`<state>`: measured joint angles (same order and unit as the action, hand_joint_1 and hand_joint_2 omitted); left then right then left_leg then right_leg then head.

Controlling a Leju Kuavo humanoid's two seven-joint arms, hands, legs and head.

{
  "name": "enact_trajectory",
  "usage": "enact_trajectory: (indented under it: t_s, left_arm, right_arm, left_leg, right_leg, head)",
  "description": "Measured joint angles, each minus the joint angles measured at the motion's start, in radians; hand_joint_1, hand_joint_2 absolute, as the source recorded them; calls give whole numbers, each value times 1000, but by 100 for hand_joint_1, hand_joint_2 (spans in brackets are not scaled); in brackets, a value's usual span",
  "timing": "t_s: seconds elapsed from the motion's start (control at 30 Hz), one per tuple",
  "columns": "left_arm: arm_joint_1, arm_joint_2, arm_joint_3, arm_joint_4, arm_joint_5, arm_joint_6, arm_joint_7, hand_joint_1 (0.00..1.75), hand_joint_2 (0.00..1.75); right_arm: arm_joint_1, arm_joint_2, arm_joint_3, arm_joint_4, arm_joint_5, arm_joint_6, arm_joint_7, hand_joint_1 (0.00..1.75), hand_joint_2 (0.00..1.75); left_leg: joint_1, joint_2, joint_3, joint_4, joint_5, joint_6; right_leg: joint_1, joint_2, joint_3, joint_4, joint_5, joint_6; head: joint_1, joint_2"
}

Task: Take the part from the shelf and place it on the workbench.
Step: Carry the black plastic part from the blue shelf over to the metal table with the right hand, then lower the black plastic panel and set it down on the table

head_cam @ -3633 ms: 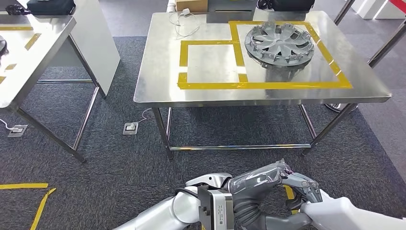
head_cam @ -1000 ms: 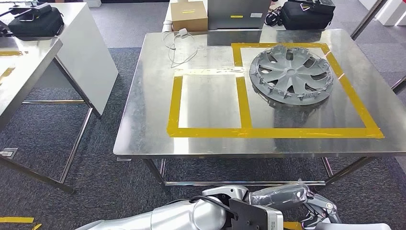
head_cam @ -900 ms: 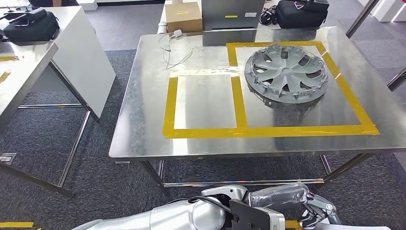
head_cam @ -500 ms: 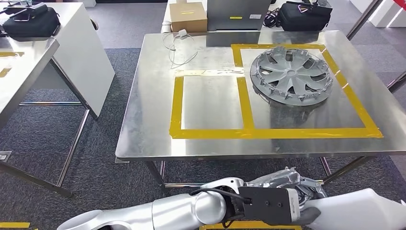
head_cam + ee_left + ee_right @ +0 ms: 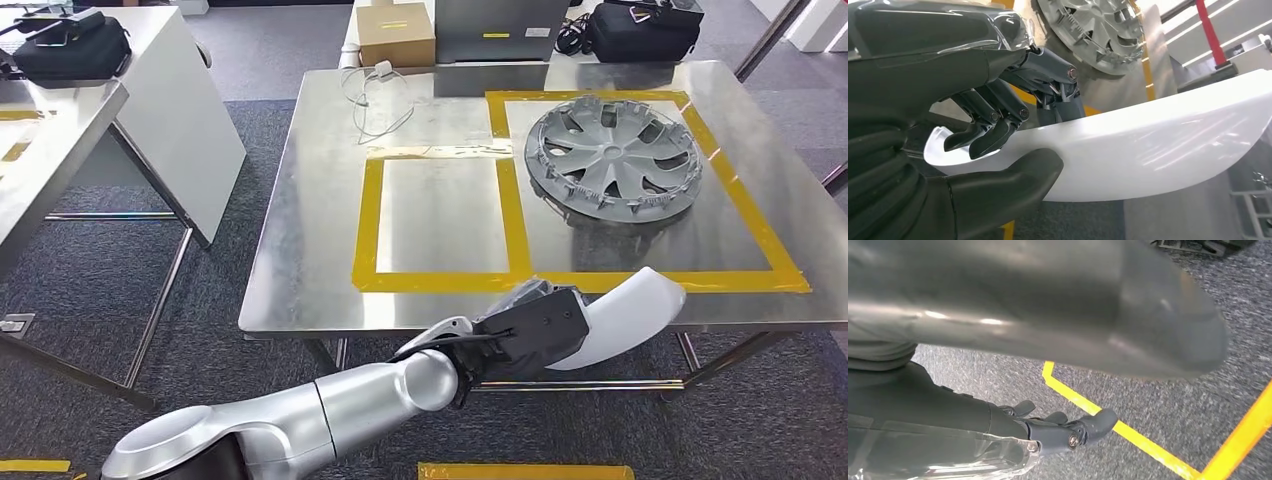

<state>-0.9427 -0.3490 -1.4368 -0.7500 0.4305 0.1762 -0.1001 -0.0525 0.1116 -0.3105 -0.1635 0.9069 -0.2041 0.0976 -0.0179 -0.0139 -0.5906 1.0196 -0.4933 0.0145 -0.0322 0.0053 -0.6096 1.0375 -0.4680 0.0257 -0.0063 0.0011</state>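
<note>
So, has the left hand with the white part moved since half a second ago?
Yes. The left hand has risen with the white part, from below the table's near edge up to it, toward the yellow tape.

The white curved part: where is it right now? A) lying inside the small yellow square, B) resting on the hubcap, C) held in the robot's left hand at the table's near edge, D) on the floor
C: the left hand grips the white curved part, thumb under it and fingers over it, at the near edge of the table.
</note>
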Motion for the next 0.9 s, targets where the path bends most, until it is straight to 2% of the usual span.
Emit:
enact_trajectory:
  t_s: [0.07,0.13,0.17,0.2,0.23,0.27,0.3,0.33,0.37,0.4,0.43,0.47,0.57,0.77,0.9]
  left_arm:
    - [-11,1,-4,6,0,5,5,175,175]
    - [-16,1,-8,10,-1,26,20,175,175]
    - [-16,2,-11,13,-3,45,31,175,175]
    - [-17,2,-13,16,-6,69,42,175,175]
    - [-18,2,-15,20,-9,93,52,175,175]
    - [-22,1,-17,22,-12,116,60,175,175]
    - [-27,1,-17,24,-14,135,65,175,175]
    - [-33,1,-17,26,-12,150,67,175,175]
    - [-39,1,-16,27,-5,164,64,175,175]
    - [-44,1,-14,28,8,176,55,175,175]
    - [-47,1,-10,30,25,189,42,175,175]
    - [-50,0,-5,32,46,203,24,175,175]
    - [-68,0,10,33,115,258,-29,175,175]
    - [-111,0,11,33,190,357,-74,175,175]
    - [-135,0,-9,34,125,378,-38,175,175]
  right_arm:
    - [-1,2,0,0,0,0,-1,0,0]
    - [0,2,0,0,0,-2,-6,0,0]
    - [0,2,0,0,-1,-5,-12,0,0]
    - [1,3,0,0,-2,-9,-21,0,0]
    - [1,4,-1,0,-4,-15,-32,0,0]
    - [0,6,-1,0,-6,-20,-43,0,0]
    - [0,10,-1,0,-8,-26,-54,0,0]
    - [0,14,-1,0,-11,-30,-63,0,0]
    - [0,17,-2,0,-12,-33,-69,0,0]
    - [0,20,-2,0,-13,-35,-72,0,0]
    - [1,23,-2,0,-14,-35,-74,0,0]
    - [1,24,-2,0,-14,-34,-73,0,0]
    - [1,24,-3,0,-12,-29,-65,0,0]
    - [5,20,-7,0,-4,-24,-71,0,0]
    - [5,21,-13,0,-7,-28,-97,0,0]
  left_leg:
    - [4,2,-32,66,-40,-12]
    - [11,4,-98,199,-99,-21]
    - [13,4,-129,257,-116,-23]
    - [15,4,-146,284,-116,-24]
    - [17,4,-143,269,-96,-23]
    - [18,4,-119,216,-62,-21]
    - [18,4,-83,141,-25,-17]
    - [16,4,-49,71,-1,-14]
    - [14,4,-23,23,13,-11]
    - [11,4,-10,0,16,-8]
    - [8,3,-7,-6,14,-6]
    - [8,2,-6,-7,18,-6]
    - [9,1,-5,-13,24,-9]
    - [8,1,-5,-12,23,0]
    - [8,2,-6,-12,22,1]
  right_leg:
    - [-4,-1,2,-2,0,-9]
    - [-5,-2,3,-2,-1,-12]
    - [-5,-3,2,-2,-1,-12]
    - [-5,-3,3,-2,-1,-13]
    - [-5,-3,3,-2,-1,-12]
    - [-5,-2,5,-2,-2,-12]
    - [-5,-2,6,-2,-2,-11]
    - [-3,-1,7,-2,-3,-8]
    - [-2,-1,7,-2,-4,-4]
    - [-2,-2,7,-2,-4,2]
    - [-2,-2,6,-4,-4,8]
    - [-3,-2,7,-5,-3,6]
    - [-4,-3,12,-13,0,-7]
    - [-4,-3,20,-29,8,9]
    - [-4,-3,20,-31,9,17]
  head:
    - [-7,0]
    - [-14,0]
    - [-14,0]
    - [-14,0]
    - [-14,0]
    - [-15,0]
    - [-15,0]
    - [-15,0]
    - [-15,0]
    - [-15,0]
    - [-15,0]
    - [-15,0]
    - [-12,0]
    - [-10,0]
    - [-10,0]
